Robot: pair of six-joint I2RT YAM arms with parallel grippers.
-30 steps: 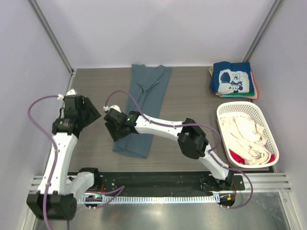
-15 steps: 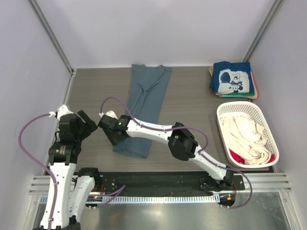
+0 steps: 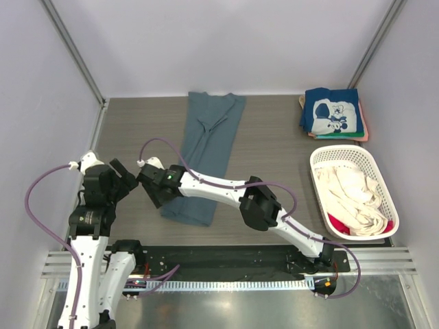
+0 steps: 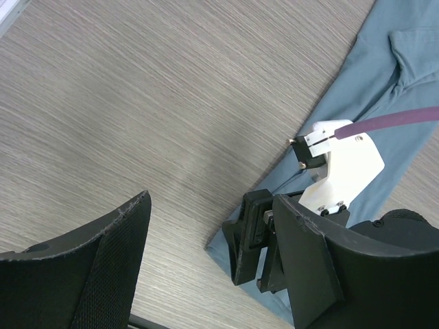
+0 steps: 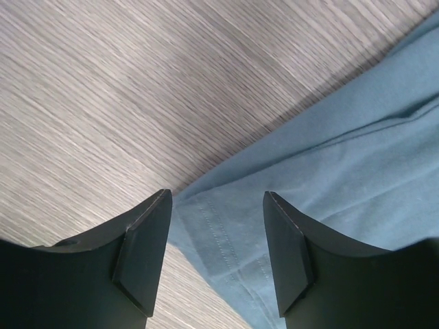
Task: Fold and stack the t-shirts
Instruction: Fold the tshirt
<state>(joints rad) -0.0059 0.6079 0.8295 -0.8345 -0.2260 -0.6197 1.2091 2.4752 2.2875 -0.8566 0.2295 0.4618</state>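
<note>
- Eyeballing the right gripper (image 5: pixel 217 205): jaws spread, nothing pinched, parked over the near-left hem corner of the slate-blue t-shirt (image 5: pixel 329 157).
- Way closer to that corner than the left gripper (image 3: pixel 123 179), which hangs just to the left over bare table (image 3: pixel 130 130), also wide apart and empty.
- Long axis: near hem to far collar, running away from the arms.
- Hem stitching visible between the fingers only in the right wrist view.
- Whole strip visible only from the top, plus the folded stack (image 3: pixel 330 113) far right.
</note>
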